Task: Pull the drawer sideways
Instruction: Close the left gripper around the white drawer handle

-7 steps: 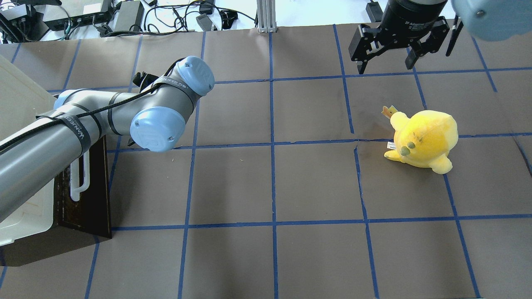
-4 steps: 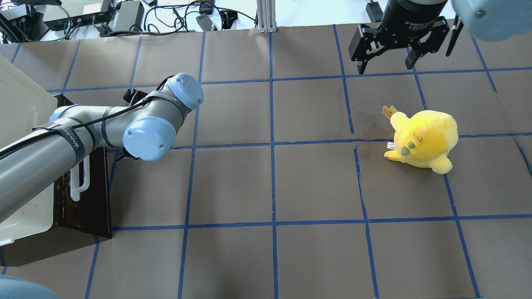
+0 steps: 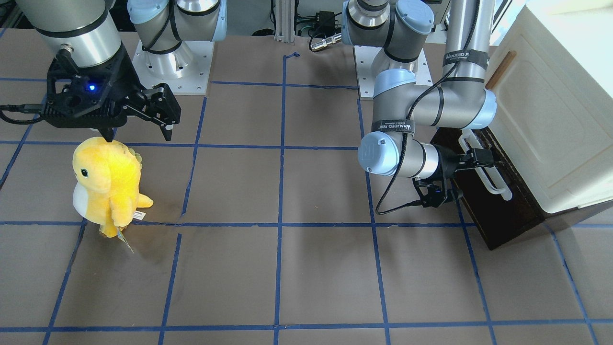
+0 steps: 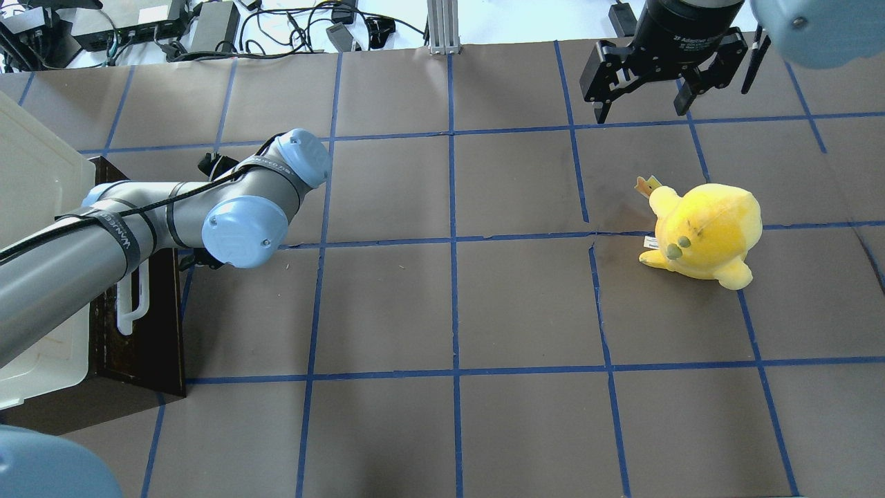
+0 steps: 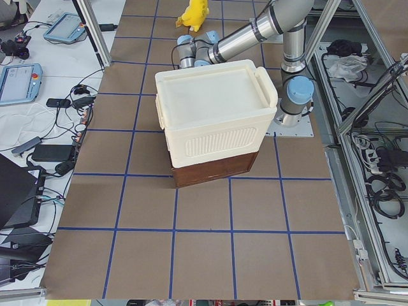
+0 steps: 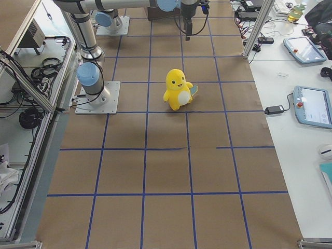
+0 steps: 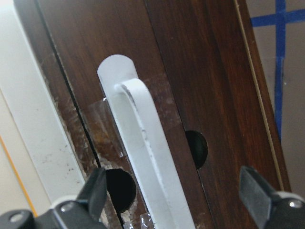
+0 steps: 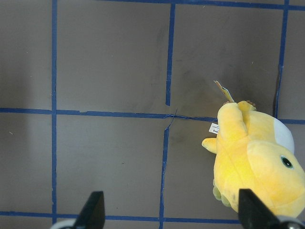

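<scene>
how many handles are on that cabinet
2: a white bar handle on the dark drawer front and a small brown handle on the cream door above it. More may be hidden on other sides.

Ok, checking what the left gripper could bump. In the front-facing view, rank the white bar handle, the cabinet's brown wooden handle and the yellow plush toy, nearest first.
1. white bar handle: at the left gripper, between its fingers.
2. brown wooden handle: higher up, view's right.
3. yellow plush toy: far off, view's left.
</scene>
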